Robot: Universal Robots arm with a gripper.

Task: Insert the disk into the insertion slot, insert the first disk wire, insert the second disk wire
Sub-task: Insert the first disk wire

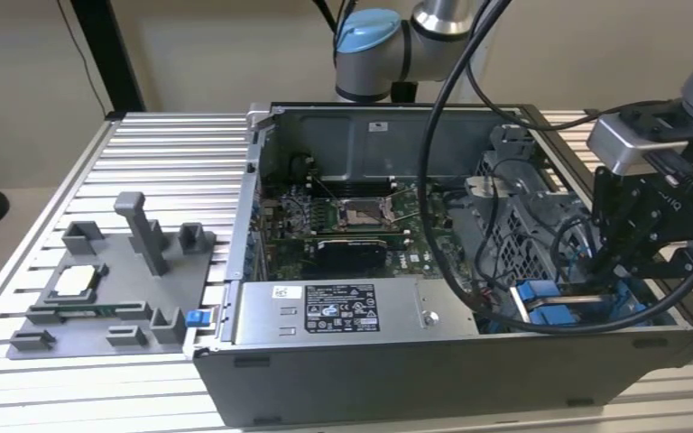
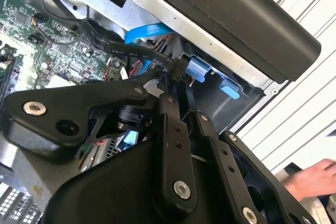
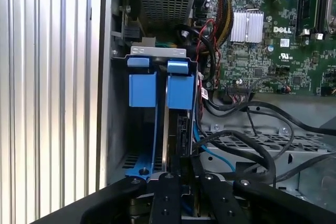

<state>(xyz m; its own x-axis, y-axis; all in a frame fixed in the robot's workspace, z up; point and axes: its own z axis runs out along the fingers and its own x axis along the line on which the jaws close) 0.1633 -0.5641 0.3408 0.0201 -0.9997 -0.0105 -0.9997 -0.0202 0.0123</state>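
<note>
Ribbed aluminium table (image 1: 142,144) carries the open grey metal computer case (image 1: 443,379), lid off and interior exposed from above. Black robot gripper (image 2: 168,81) is down inside the case at the corner on the exterior view's right. It's tight there: case wall on one side, perforated grey metal cage (image 3: 262,145) on the other, and loops of round black cables (image 3: 247,124) draped across the cage.

Insertion slot (image 3: 157,51), a grey metal bay with bright blue tabs, sits right against that case wall. The silver-grey disk in its blue carrier (image 3: 176,129) stands edge-on inside the slot, just behind the tabs, with a narrow empty lane between it and the wall.

Gripper jaws are drawn together, and in the second wrist view they look pinched on the plug end of a flat black wire (image 2: 121,45). A light blue flat wire (image 2: 147,31) runs just beside it, towards the case rim.

Labels:
- A white printed sticker is on the grey power-supply box (image 1: 335,311) along the case front.
- Small white print runs along the flat black wire, too small to make out.
- White stickers and markings are on the green motherboard (image 1: 346,225) on the case floor.

Outside the case, on the exterior view's left, a grey moulded fixture (image 1: 106,289) sits on the table, well apart. A person's hand (image 2: 312,179) rests over the table near the case's outer wall.
</note>
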